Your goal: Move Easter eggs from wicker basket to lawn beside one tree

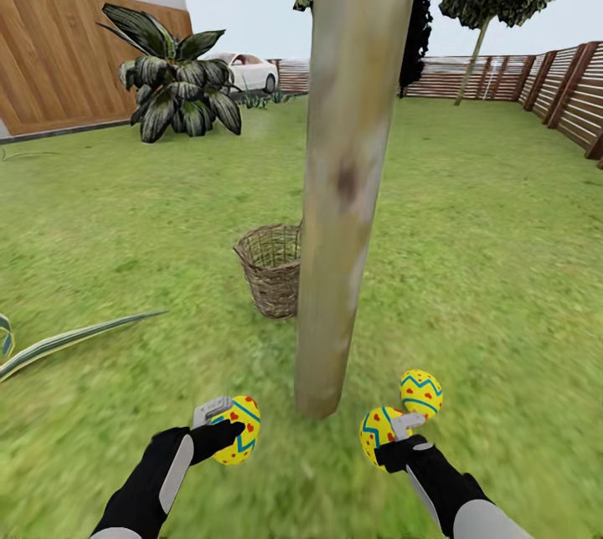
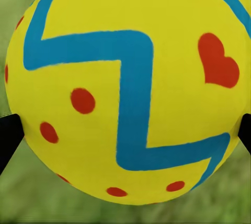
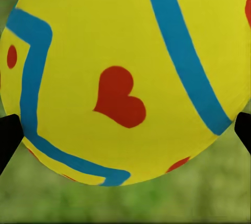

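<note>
The tree's pale trunk rises straight ahead out of the lawn. My left gripper is shut on a yellow Easter egg just left of the trunk's foot; up close that egg sits between black fingertips. On the trunk's right, my right gripper is shut on a second egg, seen large in the right wrist view. A third egg lies on the grass just beyond it. The wicker basket stands behind the trunk, to its left; what I see inside holds no egg.
A striped agave leaf reaches in low on the left. A big dark-leaved plant and a wooden wall stand at the back left. A slat fence runs along the right, with another tree near it.
</note>
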